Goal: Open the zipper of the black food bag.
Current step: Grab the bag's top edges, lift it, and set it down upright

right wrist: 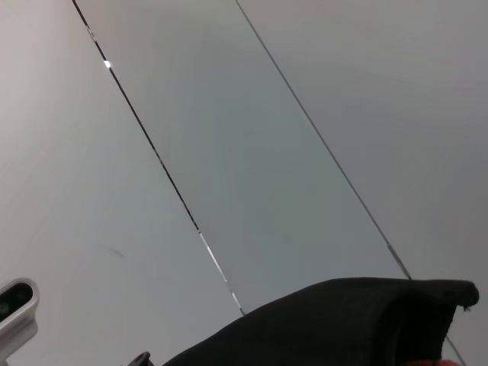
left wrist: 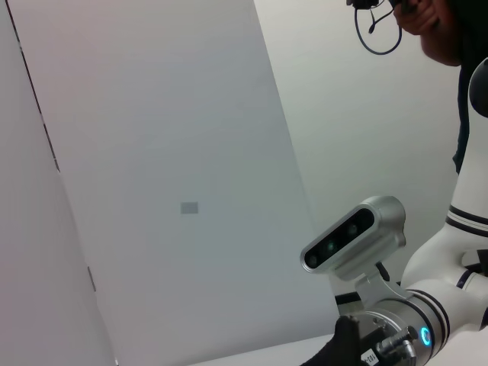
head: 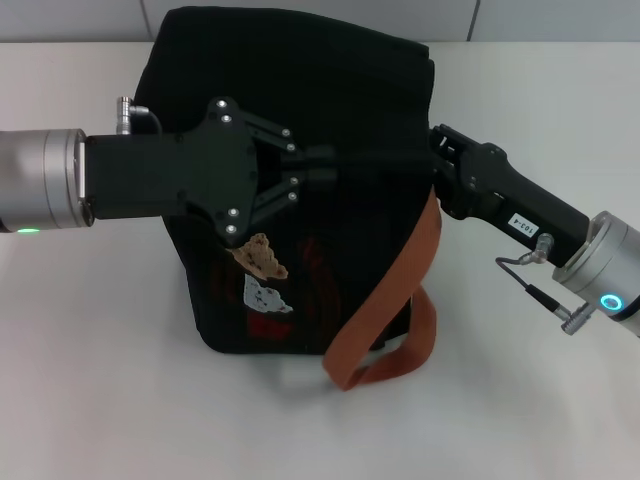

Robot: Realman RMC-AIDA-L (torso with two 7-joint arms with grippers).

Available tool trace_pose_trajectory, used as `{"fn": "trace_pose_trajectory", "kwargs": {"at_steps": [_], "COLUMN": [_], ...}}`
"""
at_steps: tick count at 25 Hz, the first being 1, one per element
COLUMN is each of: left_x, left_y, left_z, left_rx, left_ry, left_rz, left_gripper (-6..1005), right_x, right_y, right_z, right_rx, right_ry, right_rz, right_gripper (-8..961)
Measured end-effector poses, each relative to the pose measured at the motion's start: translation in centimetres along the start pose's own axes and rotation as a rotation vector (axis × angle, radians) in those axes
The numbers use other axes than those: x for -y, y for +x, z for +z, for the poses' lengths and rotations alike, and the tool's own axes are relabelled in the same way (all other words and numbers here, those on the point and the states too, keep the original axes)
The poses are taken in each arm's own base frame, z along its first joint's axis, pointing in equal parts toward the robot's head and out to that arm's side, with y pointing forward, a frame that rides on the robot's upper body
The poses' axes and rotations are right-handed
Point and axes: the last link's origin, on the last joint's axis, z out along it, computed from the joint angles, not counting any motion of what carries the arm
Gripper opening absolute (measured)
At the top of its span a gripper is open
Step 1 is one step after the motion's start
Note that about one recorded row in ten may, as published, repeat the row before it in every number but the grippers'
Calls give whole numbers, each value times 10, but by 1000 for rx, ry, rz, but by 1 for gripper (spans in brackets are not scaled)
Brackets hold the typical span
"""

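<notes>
The black food bag (head: 330,260) stands upright mid-table, with bear patches (head: 262,260) on its near side and an orange-brown strap (head: 400,300) hanging down its right side. My left gripper (head: 325,168) reaches in from the left over the bag's top, its fingers drawn together against the dark fabric. The zipper does not stand out from the black cloth. My right gripper (head: 438,165) presses against the bag's upper right edge. In the right wrist view a fold of the black food bag (right wrist: 343,320) fills the lower part.
The white table (head: 90,350) surrounds the bag, with a wall behind it. The left wrist view shows a pale wall panel, the right arm's wrist (left wrist: 354,240), and a person (left wrist: 438,30) at the far top corner.
</notes>
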Motion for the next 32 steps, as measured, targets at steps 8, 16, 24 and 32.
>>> {"fn": "trace_pose_trajectory", "kwargs": {"at_steps": [8,16,24,32], "left_x": [0,-1,1,-1], "left_y": [0,-1,-4,-4], "left_z": [0,0,-2,-11], "left_rx": [0,-2,-6,-67], "left_ry": [0,7,39,121], "left_rz": [-1,2,-4,12], "left_gripper": [89,89,84,74], "right_x": [1,3,3,1], "right_y": [1,2,1,0], "right_z": [0,-5,-10,-9], "right_rx": [-7,-3,-9,20], "right_ry": [9,28,17,17], "right_rz": [15,19,14,72], "right_gripper": [224,153,32,23]}}
